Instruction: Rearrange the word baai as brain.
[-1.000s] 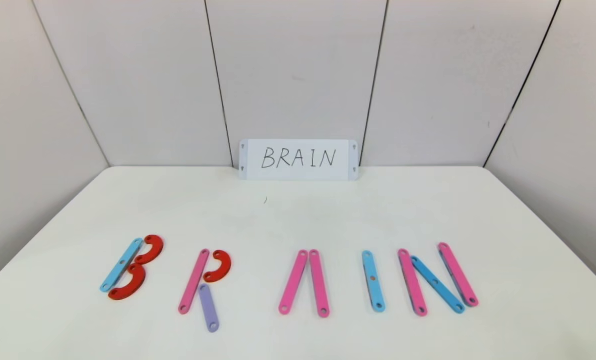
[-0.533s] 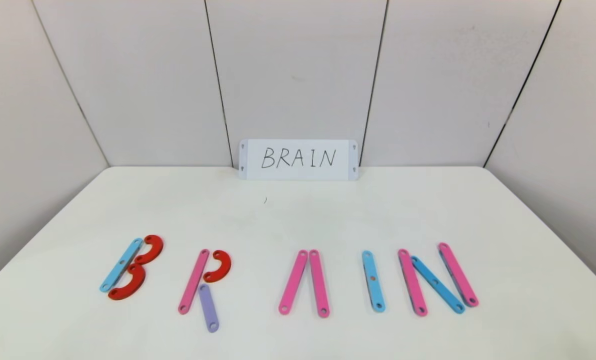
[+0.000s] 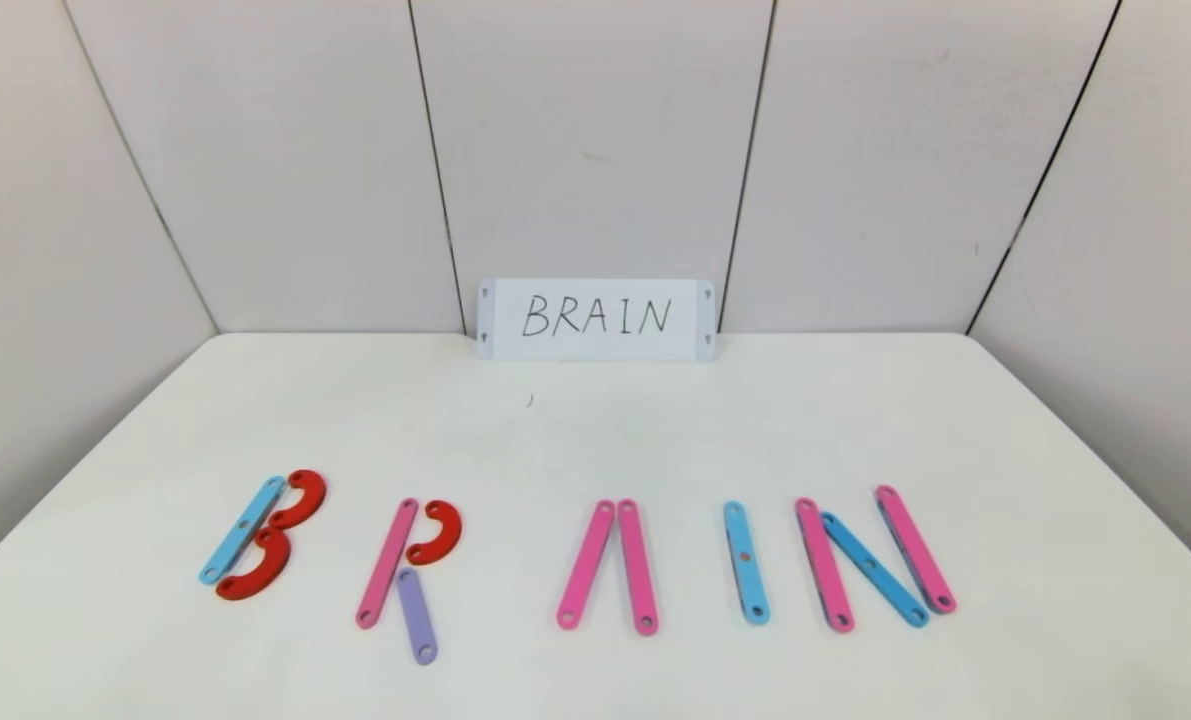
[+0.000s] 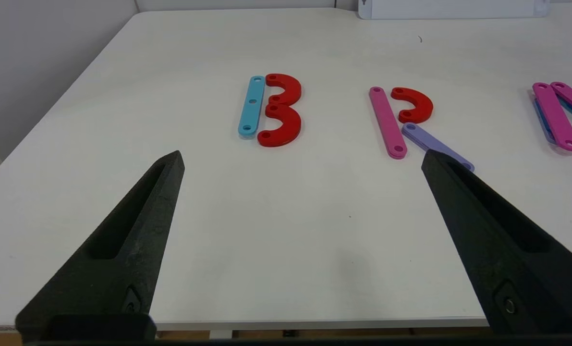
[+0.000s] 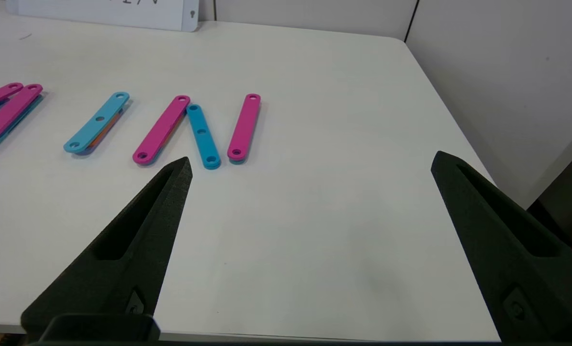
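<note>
White panelled walls behind, white table [image 3: 595, 430] in front, with a white card [image 3: 596, 319] handwritten BRAIN propped at the far edge, centre of the head view.

Left gripper [image 4: 302, 161] spread wide, gripping nothing, touching nothing; black fingers [image 4: 137, 216] at the lower left and lower right of the left wrist view, hovering at the table's near edge, short of the letters. Right gripper [image 5: 310, 163] equally wide, empty, fingers [image 5: 146, 216] low in the right wrist view, also at the near edge. Neither arm visible in the head view.

Across the lower half of the head view, five strip-built letters in a row, reading brain [image 3: 580, 560]:
- B [image 3: 260, 537] at lower left: one light-blue strip leaning right, two red half-rings stacked against its right side, touching each other.
- R [image 3: 407, 570] just right of it: pink strip as the stem, one red half-ring near its top, a purple strip as the leg, angled down from just below the half-ring.
- A [image 3: 610, 565] at lower centre: two pink strips, tops close together, bottoms apart, no crossbar.
- I [image 3: 745, 562] right of centre: single light-blue strip, nearly upright.
- N [image 3: 875, 560] at lower right: pink strip, blue diagonal, pink strip, the diagonal's lower end touching the right pink strip.

In the wrist views, darker strips visible beneath some pink and blue ones, stacked.
</note>
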`<action>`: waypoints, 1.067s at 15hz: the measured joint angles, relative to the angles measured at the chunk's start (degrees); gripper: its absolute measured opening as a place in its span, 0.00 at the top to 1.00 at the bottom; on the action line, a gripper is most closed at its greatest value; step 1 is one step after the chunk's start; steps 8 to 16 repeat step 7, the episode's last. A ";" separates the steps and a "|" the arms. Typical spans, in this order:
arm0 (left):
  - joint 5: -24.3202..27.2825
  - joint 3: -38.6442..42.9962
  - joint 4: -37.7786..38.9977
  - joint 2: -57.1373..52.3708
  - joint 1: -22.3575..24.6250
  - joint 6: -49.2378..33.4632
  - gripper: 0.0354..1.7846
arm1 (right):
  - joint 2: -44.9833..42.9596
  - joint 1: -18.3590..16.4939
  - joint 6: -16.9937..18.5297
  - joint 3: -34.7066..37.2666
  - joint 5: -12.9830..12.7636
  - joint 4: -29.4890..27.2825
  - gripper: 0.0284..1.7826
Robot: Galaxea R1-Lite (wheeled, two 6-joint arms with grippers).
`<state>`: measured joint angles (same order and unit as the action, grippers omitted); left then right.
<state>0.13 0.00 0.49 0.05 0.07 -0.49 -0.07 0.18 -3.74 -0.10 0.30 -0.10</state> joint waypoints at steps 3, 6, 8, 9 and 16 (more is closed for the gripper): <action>0.05 0.00 -0.02 0.00 0.00 0.00 0.03 | 0.00 -0.02 -0.05 0.00 -0.20 -0.04 0.02; 0.02 0.00 -0.02 -0.02 0.00 -0.02 0.03 | 0.00 -0.02 0.06 0.00 -0.21 0.00 0.02; 0.05 0.00 0.00 -0.02 0.00 -0.02 0.03 | 0.00 -0.02 0.09 0.00 -0.23 0.00 0.02; 0.05 0.00 0.00 -0.02 0.00 -0.02 0.03 | 0.00 -0.02 0.09 0.00 -0.23 0.00 0.02; 0.05 0.00 0.00 -0.02 0.00 -0.02 0.03 | 0.00 -0.02 0.09 0.00 -0.23 0.00 0.02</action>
